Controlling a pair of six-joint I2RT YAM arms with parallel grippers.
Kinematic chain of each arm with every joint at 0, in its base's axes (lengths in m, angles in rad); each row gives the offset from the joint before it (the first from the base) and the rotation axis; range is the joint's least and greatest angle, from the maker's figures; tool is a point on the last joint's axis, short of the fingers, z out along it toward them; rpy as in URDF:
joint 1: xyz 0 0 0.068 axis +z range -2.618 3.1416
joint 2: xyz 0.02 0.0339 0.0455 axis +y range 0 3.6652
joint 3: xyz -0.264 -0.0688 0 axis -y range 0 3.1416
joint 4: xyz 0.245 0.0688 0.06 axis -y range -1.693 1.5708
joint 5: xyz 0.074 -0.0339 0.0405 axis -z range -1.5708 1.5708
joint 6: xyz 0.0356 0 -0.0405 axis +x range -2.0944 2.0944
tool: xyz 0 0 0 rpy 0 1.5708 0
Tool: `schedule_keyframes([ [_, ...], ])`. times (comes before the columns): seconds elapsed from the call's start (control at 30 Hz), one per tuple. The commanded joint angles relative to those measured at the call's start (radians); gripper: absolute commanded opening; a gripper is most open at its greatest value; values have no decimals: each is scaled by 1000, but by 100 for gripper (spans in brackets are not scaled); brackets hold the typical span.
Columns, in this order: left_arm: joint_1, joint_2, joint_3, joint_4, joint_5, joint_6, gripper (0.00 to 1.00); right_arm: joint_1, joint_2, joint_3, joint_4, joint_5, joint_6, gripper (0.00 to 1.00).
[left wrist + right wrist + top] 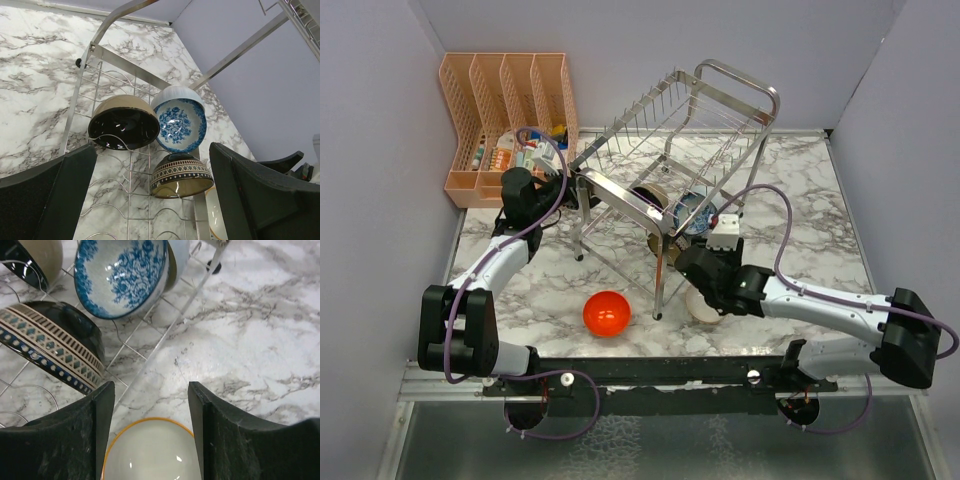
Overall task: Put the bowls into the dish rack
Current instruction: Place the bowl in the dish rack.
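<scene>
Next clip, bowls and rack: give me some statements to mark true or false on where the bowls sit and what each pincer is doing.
1. The red-orange bowl sits on the marble table, outside the dish rack. True.
2. The blue-patterned bowl rests on the rack's wires. True.
3. The left pincer is shut on a bowl. False: it is open and holds nothing.
4. The right pincer grips the blue-patterned bowl. False: it is open, over a white bowl with an orange rim.
</scene>
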Motion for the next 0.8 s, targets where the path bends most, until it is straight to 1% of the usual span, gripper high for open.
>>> schedule_keyframes([
  [0.0, -3, -7, -5, 31, 8, 4, 99, -8, -54, -65, -122, -91, 194, 60],
  [0.07, -3, -11, -5, 27, 8, 3, 99, -15, -96, -115, -124, -134, 236, 60],
  [0.1, -3, -12, -6, 25, 8, 4, 99, -25, -126, -141, -100, -164, 230, 59],
  [0.2, -3, -16, -4, 23, 6, 4, 99, -65, -221, -214, 32, -304, 132, 57],
  [0.23, -3, -17, -3, 21, 6, 4, 99, -87, -246, -227, 57, -353, 126, 57],
  [0.33, -3, -20, -3, 14, 5, 5, 99, -177, -335, -269, 134, -504, 115, 56],
  [0.4, -3, -21, -2, 14, 5, 6, 99, -281, -381, -297, 202, -653, 116, 55],
  [0.47, -5, -17, -2, 15, 5, 5, 99, -375, -377, -313, 265, -786, 130, 54],
  [0.53, -3, -15, 0, 17, 5, 6, 99, -437, -338, -313, 325, -867, 146, 53],
  [0.77, -5, -15, 5, 13, 8, 9, 99, -520, -188, -276, 501, -878, 211, 56],
])
